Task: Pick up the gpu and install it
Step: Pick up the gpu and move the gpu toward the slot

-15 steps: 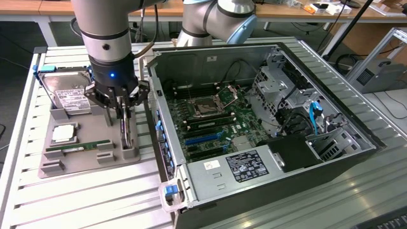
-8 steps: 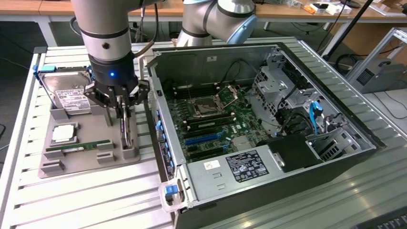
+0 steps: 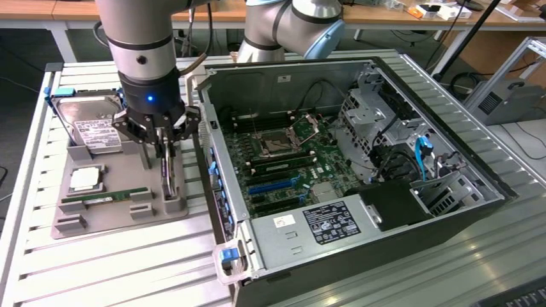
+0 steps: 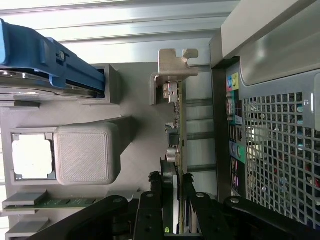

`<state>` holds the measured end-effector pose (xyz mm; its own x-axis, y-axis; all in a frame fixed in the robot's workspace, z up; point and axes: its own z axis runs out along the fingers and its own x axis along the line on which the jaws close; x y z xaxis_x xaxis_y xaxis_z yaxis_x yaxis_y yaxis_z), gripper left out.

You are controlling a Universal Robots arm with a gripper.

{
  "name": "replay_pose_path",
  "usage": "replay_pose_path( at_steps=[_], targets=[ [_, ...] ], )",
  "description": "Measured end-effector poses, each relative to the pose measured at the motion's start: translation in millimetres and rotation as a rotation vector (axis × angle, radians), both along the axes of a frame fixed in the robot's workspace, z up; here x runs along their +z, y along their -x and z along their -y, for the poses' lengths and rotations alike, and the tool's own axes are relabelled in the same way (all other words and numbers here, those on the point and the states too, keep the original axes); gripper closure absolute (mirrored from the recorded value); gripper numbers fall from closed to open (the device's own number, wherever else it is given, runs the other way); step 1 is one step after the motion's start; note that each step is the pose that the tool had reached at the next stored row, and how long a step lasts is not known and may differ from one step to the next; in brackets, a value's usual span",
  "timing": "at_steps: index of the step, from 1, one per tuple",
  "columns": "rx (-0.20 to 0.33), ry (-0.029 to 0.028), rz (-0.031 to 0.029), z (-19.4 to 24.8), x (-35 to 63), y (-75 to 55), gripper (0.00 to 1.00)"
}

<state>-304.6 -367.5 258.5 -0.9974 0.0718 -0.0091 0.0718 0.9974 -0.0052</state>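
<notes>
I see the gripper (image 3: 168, 179) (image 4: 172, 212) clamped on the gpu (image 3: 173, 194) (image 4: 176, 125), which stands on edge in its slot of the grey tray (image 3: 119, 222), just beside the open computer case (image 3: 265, 80).

The arm (image 3: 140, 38) is a silver-grey tube with a black band, a pale blue joint cap (image 3: 326, 39) and a black cable (image 3: 207, 38) alongside. A blue light (image 3: 150, 98) glows on its black wrist. The claw (image 3: 168, 182) is black, with bolted linkage bars.
</notes>
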Motion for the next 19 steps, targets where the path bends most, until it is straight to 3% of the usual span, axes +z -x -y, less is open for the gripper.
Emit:
replay_pose_path(
  at_steps=[13, 19],
  targets=[
    [0.0, 0.0, 0.0001, 0.0, 2.4, 0.0, 0.73],
    [0.0, -0.0001, 0.0001, 0.0, 10.7, 0.0, 0.73]
  ],
)
